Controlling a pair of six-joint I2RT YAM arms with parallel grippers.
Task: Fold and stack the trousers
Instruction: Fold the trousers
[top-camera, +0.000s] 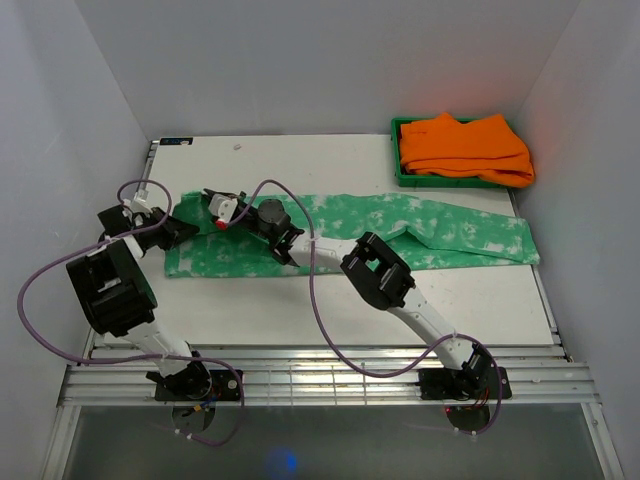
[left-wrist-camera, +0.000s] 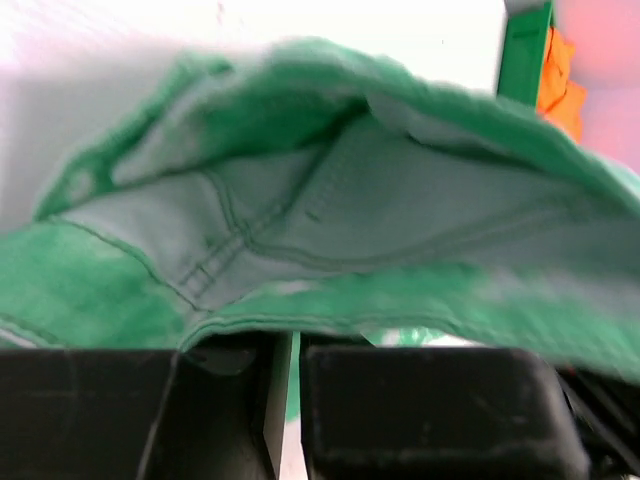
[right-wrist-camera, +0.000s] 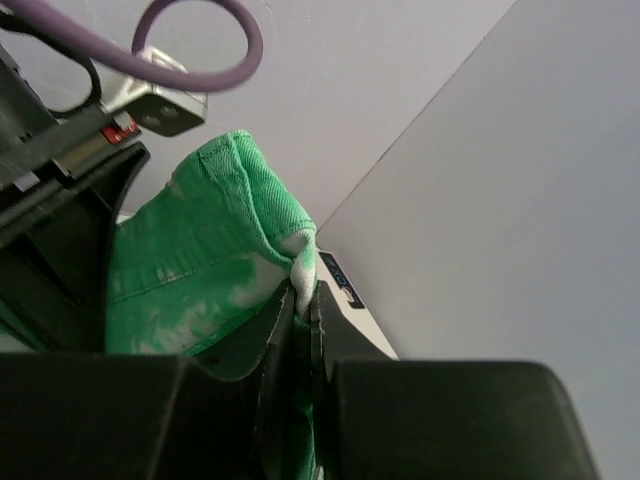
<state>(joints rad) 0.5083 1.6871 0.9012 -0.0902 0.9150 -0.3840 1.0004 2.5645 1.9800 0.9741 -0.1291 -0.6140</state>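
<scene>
The green, white-mottled trousers (top-camera: 400, 225) lie stretched across the middle of the table, waist at the left and legs running right. My right gripper (top-camera: 213, 207) is at the waist's far corner, shut on a pinch of the trousers' (right-wrist-camera: 200, 260) hem, which sticks up between the right gripper's (right-wrist-camera: 303, 300) jaws. My left gripper (top-camera: 172, 232) is at the waist's left end. In the left wrist view the waistband of the trousers (left-wrist-camera: 350, 200) drapes over the fingertips of the left gripper (left-wrist-camera: 285, 340), whose jaws stand a narrow slit apart.
A green bin (top-camera: 397, 150) at the back right holds folded orange garments (top-camera: 465, 150); the bin (left-wrist-camera: 523, 50) also shows in the left wrist view. White walls close in the table on three sides. Purple cables loop over both arms.
</scene>
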